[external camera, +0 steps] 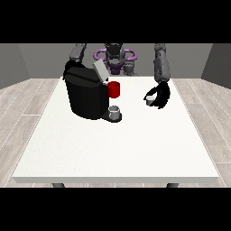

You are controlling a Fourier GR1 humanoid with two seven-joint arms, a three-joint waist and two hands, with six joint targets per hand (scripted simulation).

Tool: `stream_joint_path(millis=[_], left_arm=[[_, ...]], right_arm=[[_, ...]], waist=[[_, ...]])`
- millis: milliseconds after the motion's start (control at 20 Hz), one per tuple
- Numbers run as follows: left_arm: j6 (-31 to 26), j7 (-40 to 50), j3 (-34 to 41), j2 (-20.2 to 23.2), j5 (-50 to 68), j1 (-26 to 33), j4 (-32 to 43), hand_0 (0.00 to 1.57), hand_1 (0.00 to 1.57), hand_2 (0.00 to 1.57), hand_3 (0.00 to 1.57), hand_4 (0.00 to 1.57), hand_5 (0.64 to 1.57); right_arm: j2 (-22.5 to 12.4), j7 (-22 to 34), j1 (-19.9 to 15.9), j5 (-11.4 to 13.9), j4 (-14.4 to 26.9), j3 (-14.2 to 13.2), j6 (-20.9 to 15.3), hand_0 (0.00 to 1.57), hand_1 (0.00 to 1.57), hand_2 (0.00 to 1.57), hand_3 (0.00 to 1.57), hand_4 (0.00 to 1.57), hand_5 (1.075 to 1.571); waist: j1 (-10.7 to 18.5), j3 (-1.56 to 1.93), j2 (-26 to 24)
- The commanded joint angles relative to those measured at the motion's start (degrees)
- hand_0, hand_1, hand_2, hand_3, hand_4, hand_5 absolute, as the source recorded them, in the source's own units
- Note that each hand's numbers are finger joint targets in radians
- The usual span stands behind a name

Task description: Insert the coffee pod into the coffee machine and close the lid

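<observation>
The coffee machine is a black, rounded block standing upright on the white table, in the far part of it, toward the table's left edge as seen from the front. Its grey lid is raised, tilted up and back from the top. A small grey cup sits on the machine's base at its front right. The coffee pod is a small pale piece, well to the right of the machine, near the table's far right corner.
</observation>
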Motion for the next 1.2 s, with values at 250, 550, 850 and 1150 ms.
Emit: stream_joint_path(millis=[250, 550, 850, 1150], left_arm=[[-0.49, -3.48, -0.46, 2.45, -3.30, -1.96, 3.50, 1.23, 1.23, 1.36, 1.31, 0.47, 1.571], [-5.89, -3.72, -1.65, -0.62, -2.42, -4.96, -0.18, 1.45, 1.45, 1.45, 1.39, 0.62, 1.571], [-12.22, -2.52, -1.24, 2.02, -2.15, -10.38, -2.71, 1.24, 1.24, 1.33, 1.32, 0.53, 1.571], [-15.07, 0.70, -1.32, 1.17, -2.64, -15.89, -5.33, 1.27, 1.27, 1.34, 1.29, 0.55, 1.571]], right_arm=[[0.75, 2.24, 0.18, -0.79, -1.66, 0.08, -1.00, 0.00, 0.00, 0.00, 0.00, 0.52, 1.571], [1.12, -1.78, 2.33, -1.72, 3.86, -0.55, -0.05, 0.00, 0.00, 0.00, 0.00, 0.40, 1.571], [-1.32, -1.20, -0.01, -4.35, 7.87, -4.16, 2.26, 0.00, 0.00, 0.00, 0.00, 0.44, 1.571], [-0.45, -4.32, -1.83, -3.38, 11.51, -3.67, 1.84, 0.00, 0.00, 0.00, 0.00, 0.47, 1.571]], waist=[[0.18, -0.12, -0.90], [0.88, -0.09, -4.85], [1.29, -0.09, -5.68], [1.21, -0.08, -5.47]])
